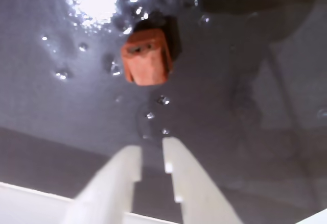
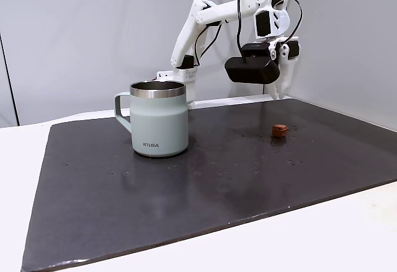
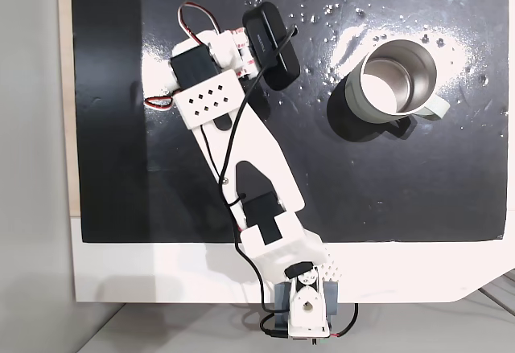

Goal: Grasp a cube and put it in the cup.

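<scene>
The cube [image 1: 147, 56] lies on the dark mat [image 1: 61, 106], rust-red and a little blurred in the wrist view, with a small recess on its upper face. The 2 white fingers [image 1: 194, 183] of the gripper [image 1: 152, 157] reach in from the bottom edge of that view, a narrow gap between them and nothing held there; the cube sits beyond their tips, well apart from them. Small shiny specks dot the mat around the cube, and a bright glare spot sits at the top left of the wrist view.

In a fixed view from the side, the cube [image 2: 280, 129] rests on the mat [image 2: 186, 185] to the right of the cup [image 2: 159, 121], well apart from it. The cup stands upright, pale green with a steel rim, its handle pointing left and dark lettering near its base. The white arm [image 2: 205, 24] arches over from behind the cup, and the gripper [image 2: 280, 92] hangs above the mat, behind the cube.

In a fixed view from above, the cup [image 3: 394, 88] shows its steel inside, and the arm [image 3: 241, 152] stretches from the near edge of the table [image 3: 402, 272] across the mat [image 3: 442, 184].
</scene>
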